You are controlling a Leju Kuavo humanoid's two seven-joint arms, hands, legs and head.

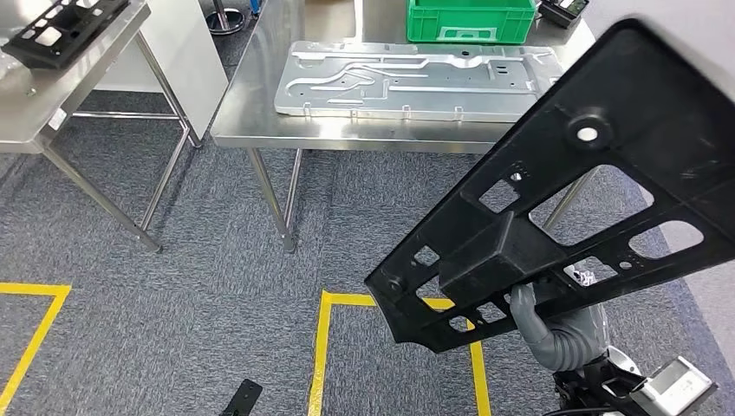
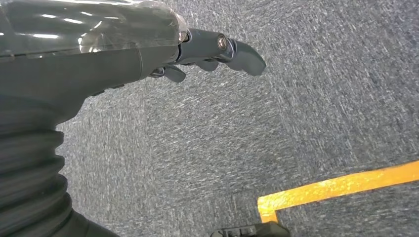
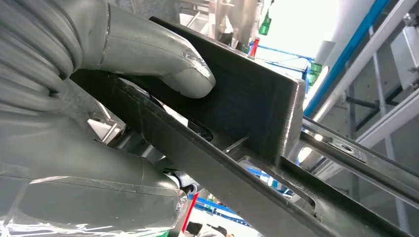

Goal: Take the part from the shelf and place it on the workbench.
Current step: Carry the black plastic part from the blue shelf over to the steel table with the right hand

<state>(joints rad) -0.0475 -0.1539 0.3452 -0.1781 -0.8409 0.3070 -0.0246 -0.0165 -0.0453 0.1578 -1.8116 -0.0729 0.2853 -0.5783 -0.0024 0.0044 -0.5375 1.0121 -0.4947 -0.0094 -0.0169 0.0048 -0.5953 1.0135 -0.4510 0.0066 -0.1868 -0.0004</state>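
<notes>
One large flat black plastic part with cut-out windows (image 1: 598, 199) sits in my right hand (image 1: 530, 305), raised in front of the head camera on the right of my view; its long axis runs on a diagonal, the narrow end pointing down toward the floor near the yellow tape (image 1: 322, 347) and the broad end rising to the upper right. In the right wrist view the thick grey thumb (image 3: 163, 61) presses on the part's raised box-shaped block while the fingers clamp from the other side, so that hand is grasping the part firmly. My left hand (image 2: 217, 52) hangs over the grey carpet floor (image 1: 199, 260), fingers held open and holding nothing. Ahead stands a stainless-steel worktop (image 1: 251, 113) carrying a long pressed silver metal panel (image 1: 416, 80), with a green plastic crate (image 1: 472, 19) behind it. To the left is a second steel worktop (image 1: 52, 100) bearing another black part of the same sort (image 1: 61, 26). Yellow lines mark squares on the carpet, and a small black part of my own body shows near the bottom edge of the head view.
</notes>
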